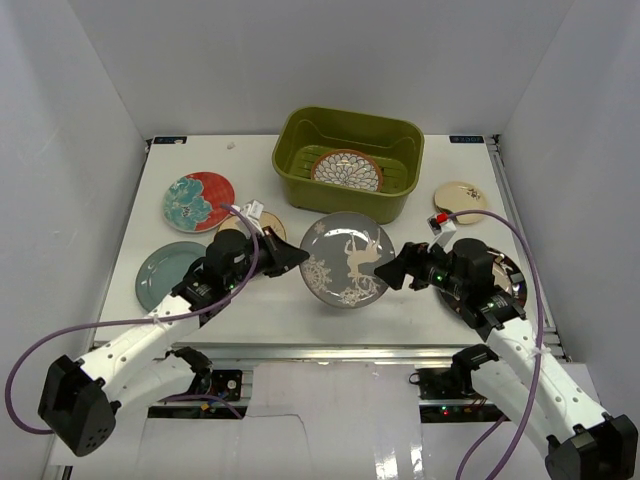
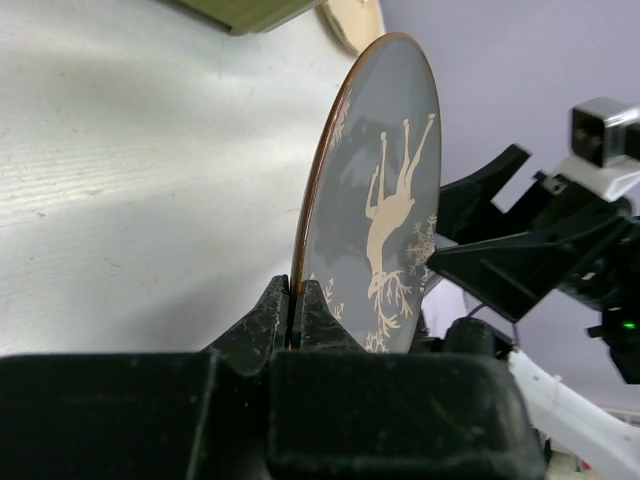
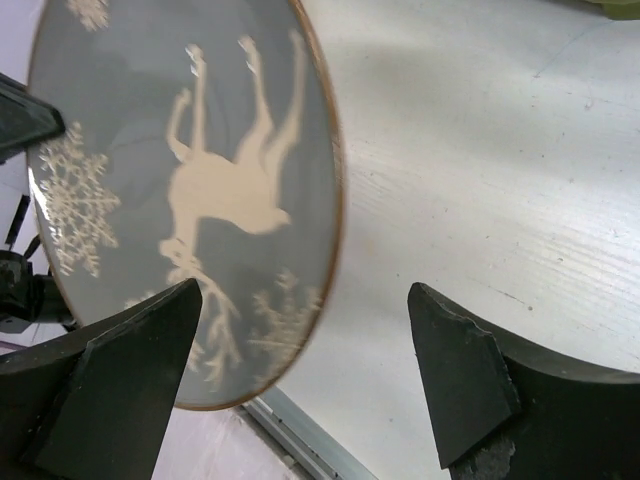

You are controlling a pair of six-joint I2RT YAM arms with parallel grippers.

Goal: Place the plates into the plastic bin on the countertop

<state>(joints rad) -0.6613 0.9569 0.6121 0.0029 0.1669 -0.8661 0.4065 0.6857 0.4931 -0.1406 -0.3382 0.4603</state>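
Observation:
The grey plate with a white deer (image 1: 347, 258) hangs tilted above the white countertop (image 1: 270, 305), in front of the olive-green plastic bin (image 1: 350, 113). My left gripper (image 1: 297, 262) is shut on its left rim; in the left wrist view the plate (image 2: 385, 190) stands on edge, pinched at my left gripper (image 2: 293, 310). My right gripper (image 1: 392, 268) is open at the plate's right rim. In the right wrist view the plate's (image 3: 190, 180) edge lies between the spread fingers of my right gripper (image 3: 310, 340), apart from the right one. A white petal-patterned plate (image 1: 347, 170) lies in the bin.
On the countertop lie a red-and-teal floral plate (image 1: 198, 200), a blue-grey plate (image 1: 160, 275), a tan plate (image 1: 270, 224) partly under my left arm, a small cream plate (image 1: 460, 200) and a dark-rimmed plate (image 1: 512, 272) mostly under my right arm. White walls enclose three sides.

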